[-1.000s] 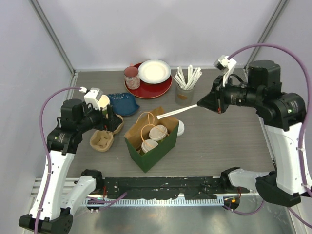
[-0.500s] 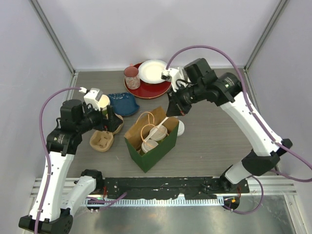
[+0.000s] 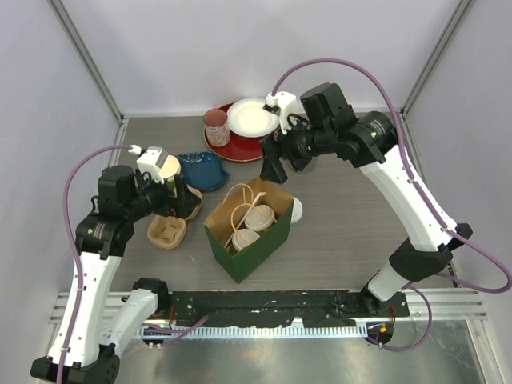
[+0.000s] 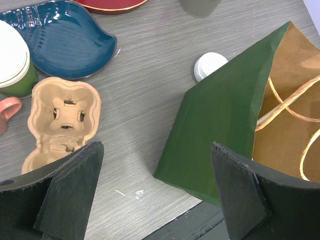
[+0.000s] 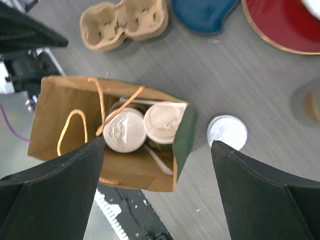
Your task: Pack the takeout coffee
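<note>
An open green paper bag point(image 3: 264, 244) stands at mid-table with two lidded takeout coffee cups point(image 5: 124, 130) point(image 5: 165, 122) upright inside. Beside them in the bag lies a thin white stirrer point(image 5: 161, 160). My right gripper point(image 3: 274, 166) point(image 5: 157, 146) hangs open above the bag's far side, holding nothing. A third green cup with a white lid point(image 3: 169, 167) point(image 4: 12, 60) stands at the left by the blue dish. My left gripper point(image 3: 186, 205) point(image 4: 156, 147) is open and empty, high over the cardboard carrier.
A cardboard cup carrier point(image 3: 166, 230) point(image 4: 62, 117) lies left of the bag. A blue dish point(image 3: 202, 170), a red plate point(image 3: 240, 148) with a white plate and a pink cup point(image 3: 216, 126) sit behind. A loose white lid point(image 3: 297, 210) point(image 5: 227, 132) lies right of the bag.
My right arm swung in from the right carrying a white stirrer, reached over the bag and opened; the stirrer now lies in the bag. The left arm has not moved.
</note>
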`<state>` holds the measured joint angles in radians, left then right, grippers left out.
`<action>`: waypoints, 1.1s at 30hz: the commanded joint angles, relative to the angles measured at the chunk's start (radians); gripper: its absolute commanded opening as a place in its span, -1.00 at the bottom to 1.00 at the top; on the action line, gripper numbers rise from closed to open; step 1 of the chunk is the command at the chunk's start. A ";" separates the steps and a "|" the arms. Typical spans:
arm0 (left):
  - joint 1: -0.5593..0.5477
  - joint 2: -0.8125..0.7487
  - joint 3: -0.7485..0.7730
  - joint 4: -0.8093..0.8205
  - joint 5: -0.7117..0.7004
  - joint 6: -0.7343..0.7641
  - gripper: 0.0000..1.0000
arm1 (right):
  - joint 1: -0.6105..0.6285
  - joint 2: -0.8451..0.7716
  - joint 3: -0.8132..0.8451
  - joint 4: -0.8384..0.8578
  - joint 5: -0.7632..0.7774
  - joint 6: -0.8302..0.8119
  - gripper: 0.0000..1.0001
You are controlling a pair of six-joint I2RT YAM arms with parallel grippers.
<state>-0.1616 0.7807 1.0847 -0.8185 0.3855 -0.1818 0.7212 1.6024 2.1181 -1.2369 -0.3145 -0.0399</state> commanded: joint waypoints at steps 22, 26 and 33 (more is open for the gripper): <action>0.005 -0.558 -0.609 0.539 -0.416 0.116 0.99 | -0.350 -0.841 -1.384 1.198 0.858 -0.023 0.99; 0.005 -0.560 -0.706 0.556 -0.476 0.084 0.99 | -0.350 -0.981 -1.611 1.387 0.887 -0.019 1.00; 0.004 -0.561 -0.864 0.769 -0.523 0.102 1.00 | -0.350 -1.186 -1.998 1.711 0.891 -0.046 1.00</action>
<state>-0.1616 0.2260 0.2848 -0.2489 -0.0727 -0.1223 0.3710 0.4877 0.2337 0.1753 0.5312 -0.0666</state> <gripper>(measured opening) 0.995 0.996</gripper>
